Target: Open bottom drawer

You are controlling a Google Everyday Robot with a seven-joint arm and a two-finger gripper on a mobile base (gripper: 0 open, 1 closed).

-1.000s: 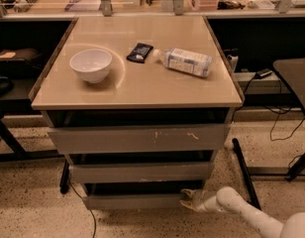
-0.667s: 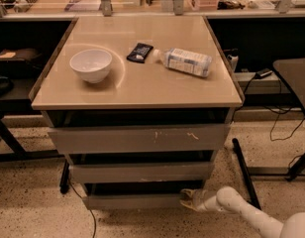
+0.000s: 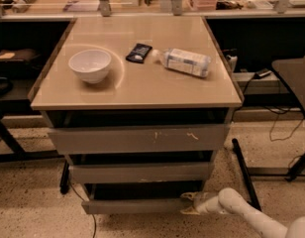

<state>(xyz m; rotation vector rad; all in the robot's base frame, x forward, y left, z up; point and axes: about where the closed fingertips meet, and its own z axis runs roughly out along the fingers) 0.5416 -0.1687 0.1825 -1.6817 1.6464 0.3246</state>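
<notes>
Three grey handle-less drawers sit under a tan table top [image 3: 137,83]. The top drawer [image 3: 137,139] is widest, with pale scratch marks. The middle drawer [image 3: 140,172] is narrower. The bottom drawer [image 3: 135,206] is the slimmest, with a plain front, and sits slightly pulled out near the floor. My gripper [image 3: 189,204] reaches in from the lower right on a white arm [image 3: 241,209]. Its fingers are spread, one above and one below, at the right end of the bottom drawer's front.
On the table top stand a white bowl [image 3: 90,65], a black packet [image 3: 138,52] and a lying plastic bottle [image 3: 184,62]. A black table leg [image 3: 244,172] stands right of the drawers. A dark table top is at far right. The floor is speckled.
</notes>
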